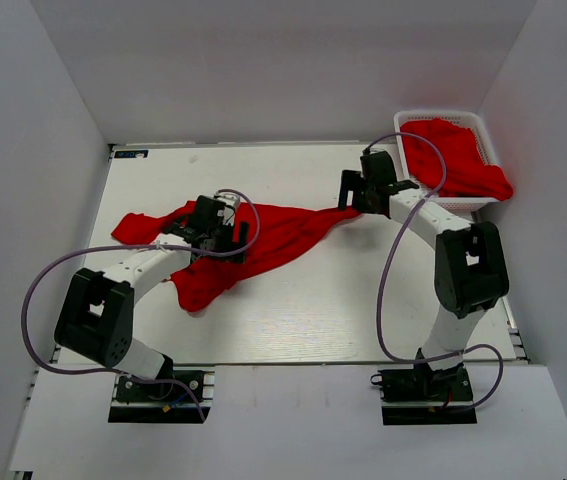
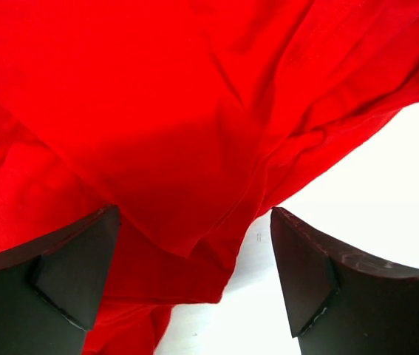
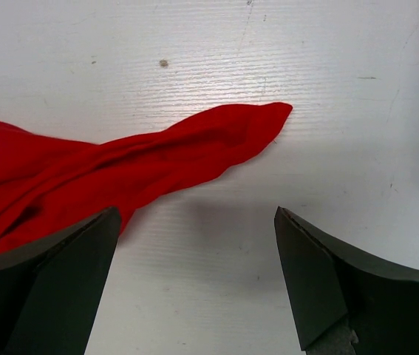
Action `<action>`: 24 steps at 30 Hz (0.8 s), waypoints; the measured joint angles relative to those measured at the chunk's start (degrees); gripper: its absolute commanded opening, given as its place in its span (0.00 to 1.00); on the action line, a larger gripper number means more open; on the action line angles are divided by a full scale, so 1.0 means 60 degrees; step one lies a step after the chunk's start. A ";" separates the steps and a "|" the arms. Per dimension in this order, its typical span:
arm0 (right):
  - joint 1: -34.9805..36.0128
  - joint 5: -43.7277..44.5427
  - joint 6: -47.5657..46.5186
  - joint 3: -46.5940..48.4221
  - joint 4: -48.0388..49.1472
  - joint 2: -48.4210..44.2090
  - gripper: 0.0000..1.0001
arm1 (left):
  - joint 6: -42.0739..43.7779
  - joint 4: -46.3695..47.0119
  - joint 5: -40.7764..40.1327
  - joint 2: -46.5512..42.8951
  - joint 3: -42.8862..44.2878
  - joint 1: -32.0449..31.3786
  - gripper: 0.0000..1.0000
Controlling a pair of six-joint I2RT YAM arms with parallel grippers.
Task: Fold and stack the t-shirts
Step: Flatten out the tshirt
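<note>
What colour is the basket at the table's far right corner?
White, with an open lattice pattern; the basket shows best in the top external view.

T-shirt on counter (image 1: pixel 283 235): bright red cloth, soft, thin, matt, lying in loose folds and creases, no print. Red cloth in basket (image 1: pixel 458 165): same matt fabric, crumpled. Basket (image 1: pixel 433 117), far right corner of counter: white plastic lattice, smooth. Counter (image 3: pixel 283 44): white, faint sheen, fine ridged grain, small scuffs and specks. Left pincer (image 2: pixel 194 218) and right pincer (image 3: pixel 196 218): fingers (image 3: pixel 320 281) dark, matt, hard, faintly scratched. Cables (image 1: pixel 33 300): smooth purple-grey sheath.
</note>
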 measured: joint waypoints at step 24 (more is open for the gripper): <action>-0.0353 -0.0765 -0.0055 0.0714 -0.0131 0.1002 0.90 | 0.0729 0.0025 -0.0284 0.0750 0.0066 0.0000 0.00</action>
